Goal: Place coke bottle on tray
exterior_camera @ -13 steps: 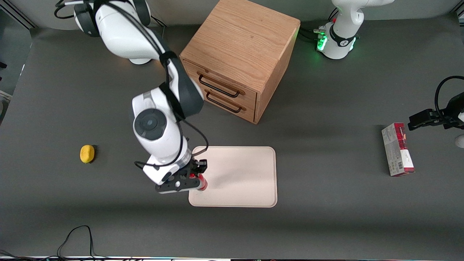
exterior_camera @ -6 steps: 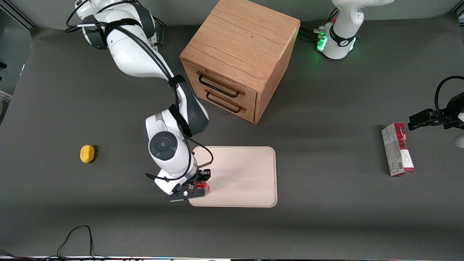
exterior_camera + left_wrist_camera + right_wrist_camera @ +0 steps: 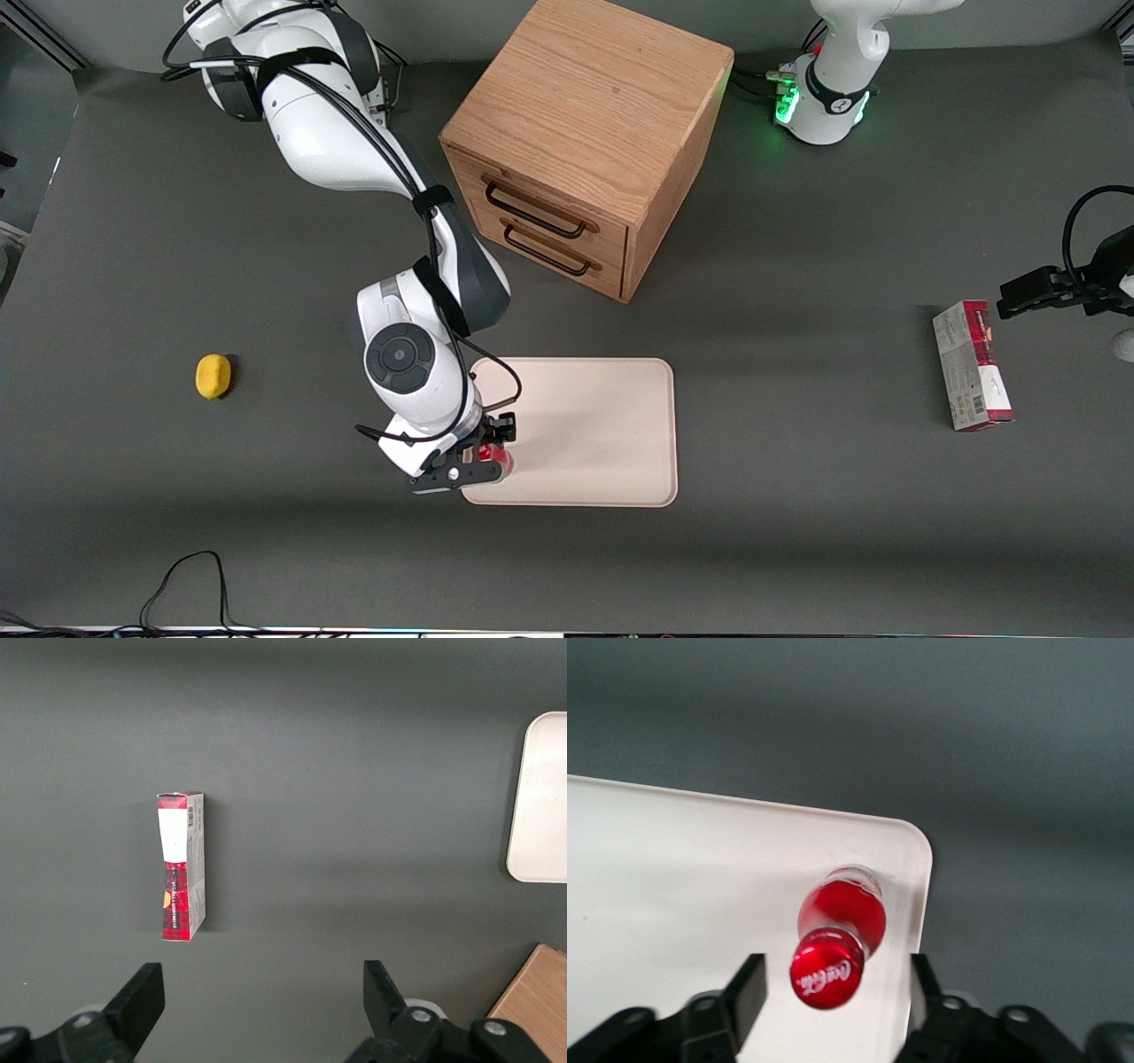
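Observation:
The coke bottle (image 3: 497, 455) is a small red bottle with a red cap. It stands upright on the cream tray (image 3: 594, 425), close to the tray's corner nearest the front camera at the working arm's end. In the right wrist view the bottle (image 3: 842, 908) sits just inside the tray's rounded corner (image 3: 700, 868). My right gripper (image 3: 478, 464) hangs straight over the bottle. It is open (image 3: 834, 974), with one finger on each side of the cap and a gap on both sides. An edge of the tray also shows in the left wrist view (image 3: 540, 797).
A wooden drawer cabinet (image 3: 576, 142) stands farther from the front camera than the tray. A yellow lemon (image 3: 213, 376) lies toward the working arm's end of the table. A red-and-white carton (image 3: 972, 365) lies toward the parked arm's end, also in the left wrist view (image 3: 182, 868).
Since a second ago my gripper has come down with the bottle at the tray's near corner. Over the last half second almost nothing has moved.

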